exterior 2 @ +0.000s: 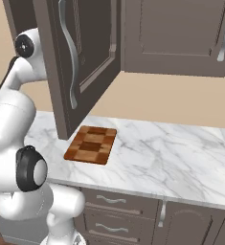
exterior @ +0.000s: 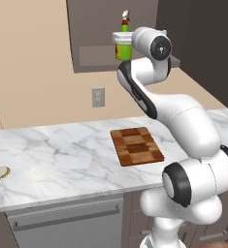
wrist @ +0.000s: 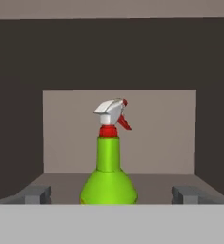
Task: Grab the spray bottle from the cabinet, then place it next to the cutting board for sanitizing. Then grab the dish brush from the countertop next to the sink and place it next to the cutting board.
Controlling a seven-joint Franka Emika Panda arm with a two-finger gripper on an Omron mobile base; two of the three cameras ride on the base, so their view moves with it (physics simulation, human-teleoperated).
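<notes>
The green spray bottle [wrist: 108, 178] with its white-and-red nozzle stands upright on the shelf of the dark cabinet [wrist: 118, 128]. My gripper [wrist: 112, 194] is open, one fingertip [wrist: 37, 194] far to each side of the bottle's lower body, not touching it. From the left base view the hand reaches up to the spray bottle [exterior: 123, 51] in the cabinet [exterior: 93, 36]. The checkered cutting board [exterior: 136, 145] [exterior 2: 91, 145] lies flat on the marble countertop [exterior: 52, 155] [exterior 2: 171, 148]. The dish brush [exterior: 1, 172] lies near the counter's left front edge.
The open cabinet door [exterior 2: 68, 62] hangs out over the counter just left of the board. A wall outlet [exterior: 98, 97] sits on the beige wall. A dishwasher front [exterior: 67, 223] and drawers [exterior 2: 114, 206] are below the counter.
</notes>
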